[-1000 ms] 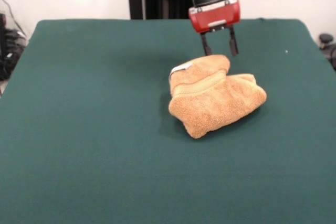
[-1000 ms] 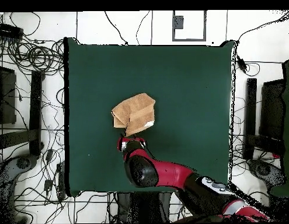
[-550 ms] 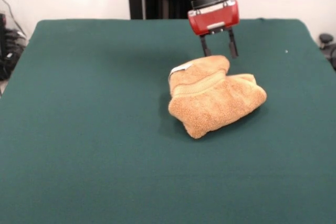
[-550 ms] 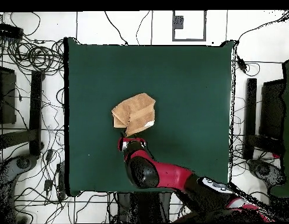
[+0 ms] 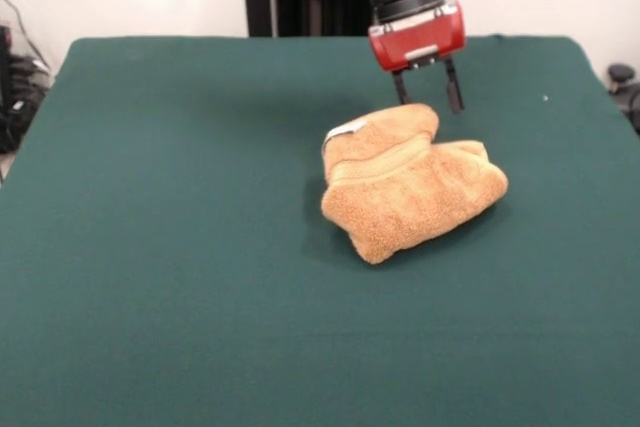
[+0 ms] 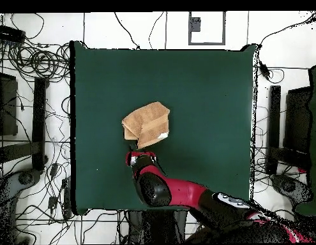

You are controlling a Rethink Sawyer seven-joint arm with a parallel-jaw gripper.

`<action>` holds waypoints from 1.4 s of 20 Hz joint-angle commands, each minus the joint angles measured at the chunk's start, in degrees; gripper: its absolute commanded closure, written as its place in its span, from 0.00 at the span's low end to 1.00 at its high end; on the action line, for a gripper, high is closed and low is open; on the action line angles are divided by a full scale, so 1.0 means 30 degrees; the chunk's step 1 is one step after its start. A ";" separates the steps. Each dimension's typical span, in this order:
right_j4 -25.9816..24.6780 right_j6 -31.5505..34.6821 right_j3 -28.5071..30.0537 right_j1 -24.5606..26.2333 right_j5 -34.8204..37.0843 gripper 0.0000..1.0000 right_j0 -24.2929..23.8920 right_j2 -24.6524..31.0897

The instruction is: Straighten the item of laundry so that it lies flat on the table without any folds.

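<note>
Green table (image 5: 150, 247) carries the folded, bunched towel (image 5: 410, 185) right of centre, white label (image 5: 345, 130) at its far-left corner, and the gripper (image 5: 428, 95) hangs just behind the towel's far edge, fingers spread, holding nothing.

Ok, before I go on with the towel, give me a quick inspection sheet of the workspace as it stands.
Surface: the table has a dark green cloth top; nothing on it but the towel.
Job's things: the towel lies bunched and folded over itself, not flat; its white label shows at one folded corner.
Clutter: nothing seen on the table.
Tool: the tool is open, empty, just behind the towel's raised fold on the robot's side; contact cannot be told.
Cables: many loose cables lie on the floor round the table, none on its top.
Surroundings: dark equipment stands on the floor beside the table; no person seen.
</note>
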 commanded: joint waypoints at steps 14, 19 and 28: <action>0.0212 0.4117 -0.0979 -0.0307 -0.0576 1.00 0.1208 0.0887; 0.1907 0.3368 0.0069 -0.3744 0.3641 1.00 0.1773 0.0121; 0.2197 0.0433 0.0322 -0.8555 1.2889 1.00 0.0044 0.2204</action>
